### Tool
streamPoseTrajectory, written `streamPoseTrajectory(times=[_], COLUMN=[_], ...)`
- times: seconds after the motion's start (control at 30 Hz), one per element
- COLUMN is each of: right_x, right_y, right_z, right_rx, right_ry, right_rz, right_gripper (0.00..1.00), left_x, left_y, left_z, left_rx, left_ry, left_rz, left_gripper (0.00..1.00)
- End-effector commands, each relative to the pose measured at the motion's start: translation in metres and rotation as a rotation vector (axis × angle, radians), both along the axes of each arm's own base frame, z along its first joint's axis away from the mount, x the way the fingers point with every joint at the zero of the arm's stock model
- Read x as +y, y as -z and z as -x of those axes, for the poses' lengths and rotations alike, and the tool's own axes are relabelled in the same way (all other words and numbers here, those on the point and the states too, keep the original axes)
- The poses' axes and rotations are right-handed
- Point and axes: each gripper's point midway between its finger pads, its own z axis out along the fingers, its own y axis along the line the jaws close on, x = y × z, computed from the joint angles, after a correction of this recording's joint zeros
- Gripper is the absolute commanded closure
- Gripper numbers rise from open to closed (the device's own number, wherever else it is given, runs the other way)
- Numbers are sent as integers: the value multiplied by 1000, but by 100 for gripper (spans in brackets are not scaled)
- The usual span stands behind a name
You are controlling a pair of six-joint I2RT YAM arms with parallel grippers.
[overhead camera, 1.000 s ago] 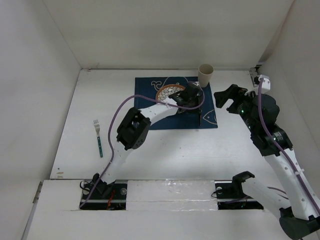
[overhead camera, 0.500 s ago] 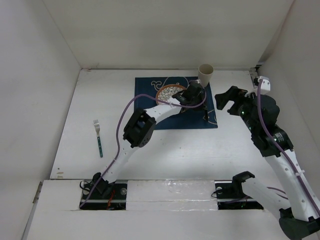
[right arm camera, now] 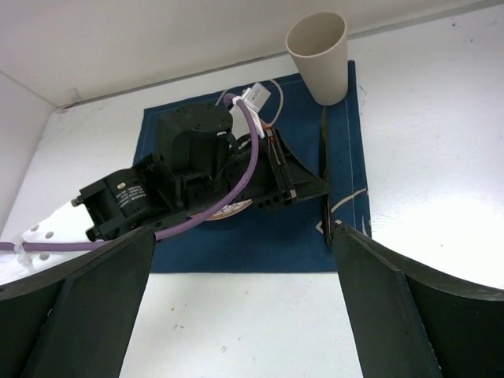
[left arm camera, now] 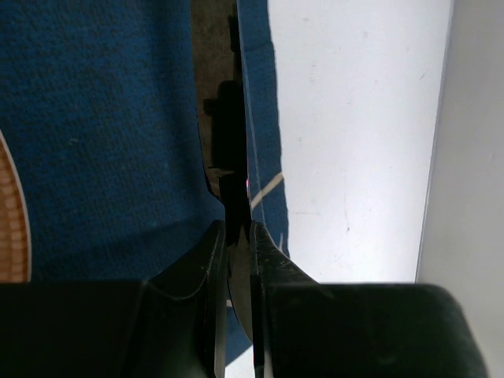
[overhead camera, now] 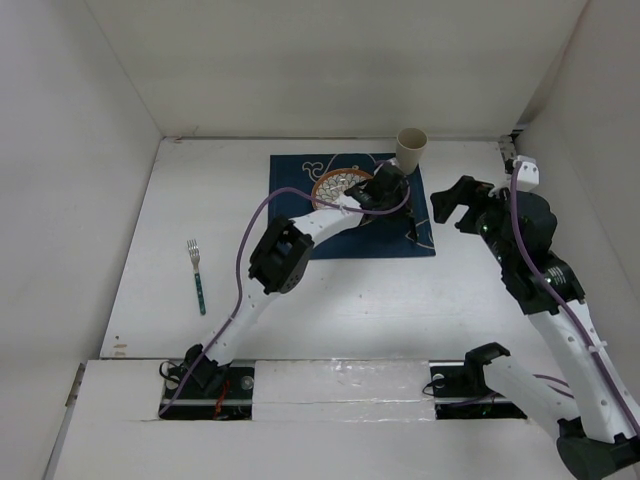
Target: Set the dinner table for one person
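From above, your left claw (overhead camera: pixel 402 212) sits low at the right edge of the navy placemat (overhead camera: pixel 295 175). It is beside the plate (overhead camera: pixel 330 184) and near the cup (overhead camera: pixel 411 150), so a careless lift could clip the cup and tip it. The fork (overhead camera: pixel 197 275) lies well apart on the white counter (overhead camera: pixel 180 200), left of the mat. Your right claw (overhead camera: pixel 452 200) hovers near that same edge, so the two arms could collide.

At the left wrist, the claw is pinched narrow on the dark knife (left arm camera: pixel 214 118), which lies along the mat's hem. If you retreat before opening, you'd likely drag it onto the bare counter or rumple the cloth.

At the right wrist, that claw (right arm camera: pixel 242 236) is spread wide and carries nothing. Dropping it now would land it beside your left claw.
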Motion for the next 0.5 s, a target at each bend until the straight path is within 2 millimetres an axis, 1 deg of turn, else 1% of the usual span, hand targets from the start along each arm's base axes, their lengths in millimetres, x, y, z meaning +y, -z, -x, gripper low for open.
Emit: streamPoseTrajectory(times=[0.0,0.13,0.17,0.2,0.23,0.27,0.3,0.33,0.4,0.47], right_x=[-2,-2,-2,-2,-2,-2,-2,-2,-1,-1], right_y=[-7,-9,-9,-9,-9,-5,-5,-5,-7,-7], right_z=[-3,-4,-4,-4,-4,-5,-5,-5,-5,-5], right_rx=[-36,-45,-45,-45,-45,-36,-36,-36,-44,-44], right_ry=[0,0,0,0,0,0,0,0,-9,-9], right_rz=[5,1,1,1,1,4,4,4,-1,-1], right_gripper=[0,0,0,0,0,0,0,0,0,0], left_x=[-9,-7,-7,-7,-3,-3,-3,-3,-3,-5], left_y=[-27,-24,-24,-24,-24,-24,-24,-24,-24,-25], left_z=[-13,-13,-13,-13,-18,-18,-18,-18,-17,-13], left_rx=[-38,-34,-34,-34,-34,-34,-34,-34,-31,-27], left_ry=[-9,-17,-17,-17,-26,-26,-26,-26,-19,5], left_rz=[71,60,60,60,60,60,60,60,64,69], left_gripper=[100,99,98,95,93,91,88,84,79,68])
